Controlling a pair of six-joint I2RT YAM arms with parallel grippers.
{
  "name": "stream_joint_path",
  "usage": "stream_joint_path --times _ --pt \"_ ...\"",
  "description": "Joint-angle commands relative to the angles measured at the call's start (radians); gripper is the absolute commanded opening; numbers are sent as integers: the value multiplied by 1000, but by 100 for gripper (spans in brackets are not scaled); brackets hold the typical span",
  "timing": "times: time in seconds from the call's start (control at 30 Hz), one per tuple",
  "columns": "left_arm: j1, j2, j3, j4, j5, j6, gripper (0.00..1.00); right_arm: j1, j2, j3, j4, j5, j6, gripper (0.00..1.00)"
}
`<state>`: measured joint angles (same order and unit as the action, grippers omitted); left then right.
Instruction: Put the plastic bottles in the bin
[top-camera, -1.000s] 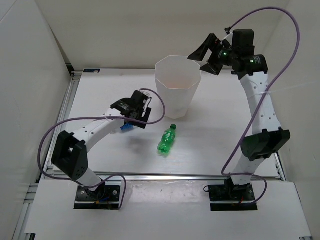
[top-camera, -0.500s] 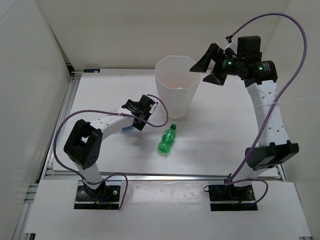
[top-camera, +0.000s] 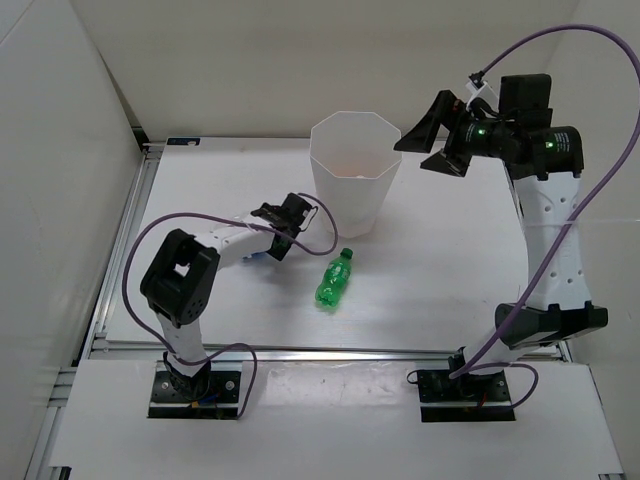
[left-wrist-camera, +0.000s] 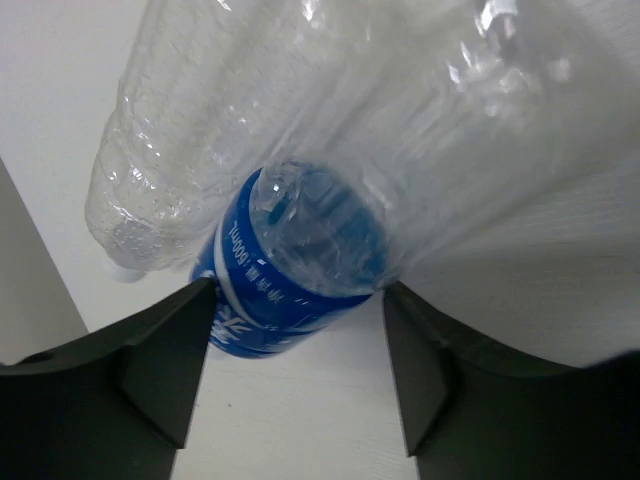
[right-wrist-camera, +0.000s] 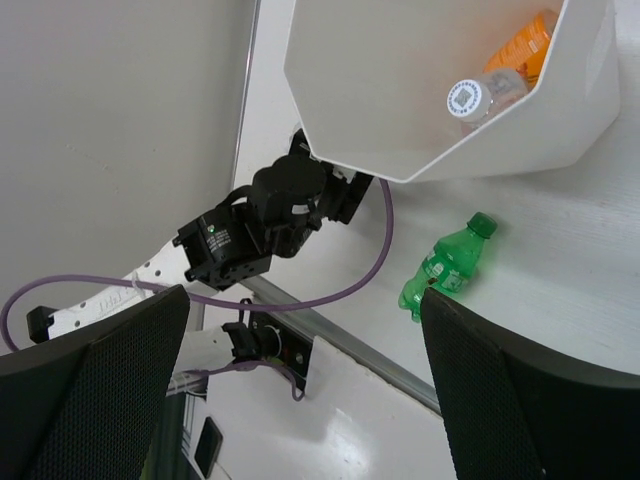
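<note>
The white bin (top-camera: 355, 170) stands at the back middle of the table. In the right wrist view the bin (right-wrist-camera: 400, 110) holds an orange bottle (right-wrist-camera: 522, 45) and a clear bottle with a white cap (right-wrist-camera: 478, 96). A green bottle (top-camera: 336, 278) lies on the table in front of the bin and also shows in the right wrist view (right-wrist-camera: 450, 268). My left gripper (top-camera: 272, 243) is low at the table, left of the bin. Its jaws press a clear bottle with a blue label (left-wrist-camera: 300, 260) from both sides. My right gripper (top-camera: 435, 135) is open and empty, high up to the right of the bin's rim.
The table's metal frame rail (top-camera: 130, 230) runs along the left, and white walls enclose the back and sides. A purple cable (top-camera: 150, 240) loops off the left arm. The left arm's body (right-wrist-camera: 235, 240) shows below the bin in the right wrist view.
My right gripper has drawn back up and to the right, away from the bin. My left arm has folded down, bringing its gripper lower onto the blue-label bottle.
</note>
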<state>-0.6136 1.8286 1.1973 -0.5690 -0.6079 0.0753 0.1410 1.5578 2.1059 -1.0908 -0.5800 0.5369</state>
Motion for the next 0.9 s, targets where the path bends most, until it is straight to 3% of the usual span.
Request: stream_joint_path --times 0.0,0.5,0.7,0.8,0.87 --pt "8 18 -5 38 86 -6 74 -17 -36 11 -29 -38 -40 100" --pt "57 -9 -80 69 214 -58 68 -17 -36 -50 -18 -57 -31 100" --pt "48 -34 -22 69 133 -31 79 -17 -36 -61 -9 -57 -22 100" --pt "48 -34 13 69 122 -31 100 -7 -25 -61 -9 -66 -22 100" --pt "66 -25 36 69 122 -31 100 2 -16 -24 -20 -66 -22 100"
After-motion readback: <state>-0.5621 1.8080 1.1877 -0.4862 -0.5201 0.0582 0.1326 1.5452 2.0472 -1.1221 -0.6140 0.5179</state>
